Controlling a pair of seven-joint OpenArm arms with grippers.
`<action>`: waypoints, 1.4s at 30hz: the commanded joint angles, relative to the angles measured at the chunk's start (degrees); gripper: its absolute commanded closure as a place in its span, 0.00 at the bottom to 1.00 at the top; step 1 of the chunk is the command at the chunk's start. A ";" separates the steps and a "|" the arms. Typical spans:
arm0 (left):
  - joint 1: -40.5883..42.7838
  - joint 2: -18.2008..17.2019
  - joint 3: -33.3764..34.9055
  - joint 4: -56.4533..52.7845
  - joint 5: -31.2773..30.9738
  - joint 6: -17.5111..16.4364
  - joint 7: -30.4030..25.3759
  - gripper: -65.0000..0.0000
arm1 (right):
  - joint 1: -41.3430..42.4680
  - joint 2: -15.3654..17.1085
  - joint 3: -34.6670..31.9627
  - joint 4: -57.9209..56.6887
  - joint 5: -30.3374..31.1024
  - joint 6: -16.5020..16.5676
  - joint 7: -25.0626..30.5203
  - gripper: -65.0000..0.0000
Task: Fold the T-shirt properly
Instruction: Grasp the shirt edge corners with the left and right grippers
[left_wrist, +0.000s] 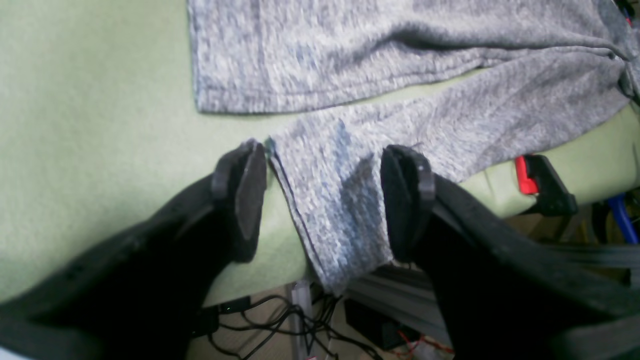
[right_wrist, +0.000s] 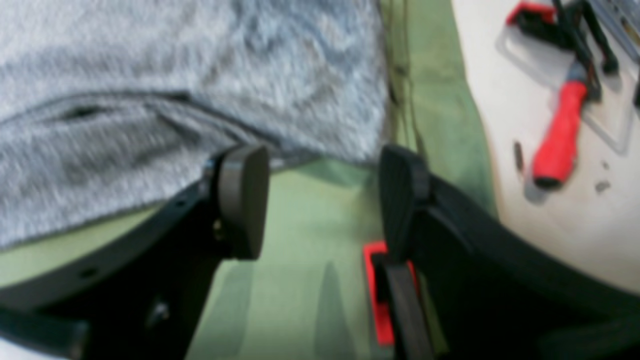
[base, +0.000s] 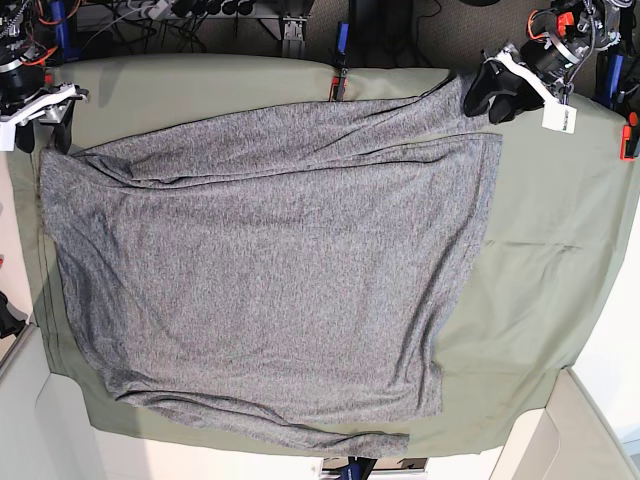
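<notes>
Two grippers sit at the top corners of the base view, each by a part of the shirt (base: 260, 270), which lies spread flat across the green cloth (base: 540, 250) and fills the left and middle of that frame. Its hem runs down the right side of the grey area, one sleeve stretches along the top edge toward the upper right, and the other sleeve lies along the bottom edge. In the upper right of the base view the left gripper (base: 482, 96) is at the cuff end of the top sleeve. The left wrist view shows this gripper (left_wrist: 322, 200) with its fingers spread wide, one on each side of the cuff, which hangs over the table edge; the pads are not pressed onto the fabric. A red and black clamp (left_wrist: 542, 182) grips the cloth edge at the right of that frame. In the upper left of the base view the right gripper (base: 52, 125) sits near the shirt's shoulder corner. Its wrist view shows the fingers (right_wrist: 243, 200) spread apart over bare cloth, just below the grey edge, holding nothing. A red-handled tool (right_wrist: 559, 137) lies at the upper right there.
</notes>
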 joint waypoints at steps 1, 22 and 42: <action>0.98 -0.15 0.17 0.00 2.62 0.01 4.33 0.39 | 0.74 0.81 0.52 -0.35 0.02 -0.07 1.33 0.46; 0.96 -0.17 0.17 0.00 3.58 0.01 -0.81 0.89 | 10.95 0.79 0.52 -17.29 -2.54 -1.11 -1.03 0.47; 0.98 -0.20 -2.25 6.95 0.39 0.01 3.65 1.00 | 10.84 0.79 0.52 -17.42 -2.56 -2.36 -2.12 0.47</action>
